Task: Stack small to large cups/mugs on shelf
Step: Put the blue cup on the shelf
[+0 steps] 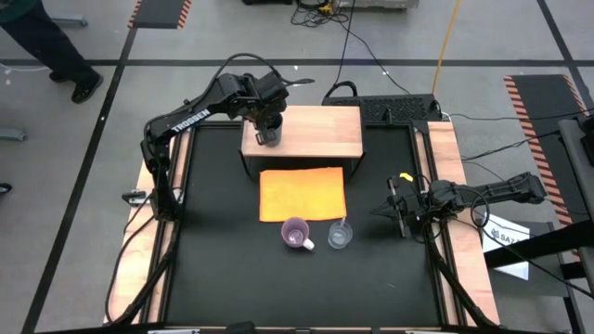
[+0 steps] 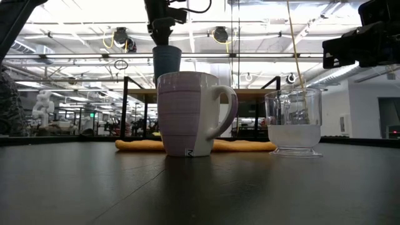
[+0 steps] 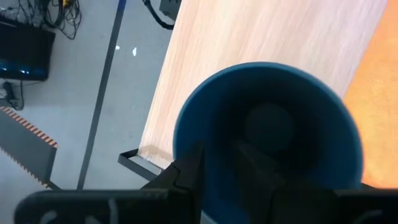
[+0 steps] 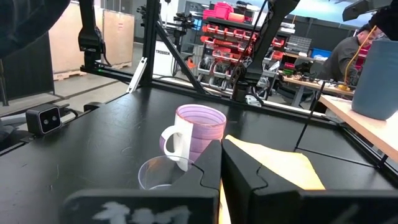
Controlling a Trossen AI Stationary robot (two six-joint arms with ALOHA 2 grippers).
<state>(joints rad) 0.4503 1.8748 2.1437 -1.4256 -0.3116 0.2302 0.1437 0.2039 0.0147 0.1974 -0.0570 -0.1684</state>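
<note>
The dark blue tumbler (image 1: 268, 133) is upright at the left end of the light wooden shelf (image 1: 316, 134), and my left gripper (image 1: 266, 119) is shut on it from above. It also shows in the low view (image 2: 167, 62) and the right wrist view (image 4: 379, 78). The lilac mug (image 1: 296, 233) and the clear cup (image 1: 340, 236) stand on their bases on the black table, near the orange sheet (image 1: 302, 193). My right gripper (image 1: 393, 210) is shut and empty at the table's right, level with the clear cup. My left gripper holds the tumbler by its rim wall (image 3: 189, 134), one finger (image 3: 249, 168) inside the cup and one finger (image 3: 186, 177) outside. The fingers come from above, pointing down. The tumbler is upright, its base at the shelf top (image 4: 364, 118); whether it rests there I cannot tell.
The orange sheet lies flat between the shelf and the two cups. The right part of the shelf (image 1: 334, 130) is bare. Cables and a dark box (image 1: 390, 109) lie behind the shelf. A person (image 1: 56, 46) stands on the floor at the far left.
</note>
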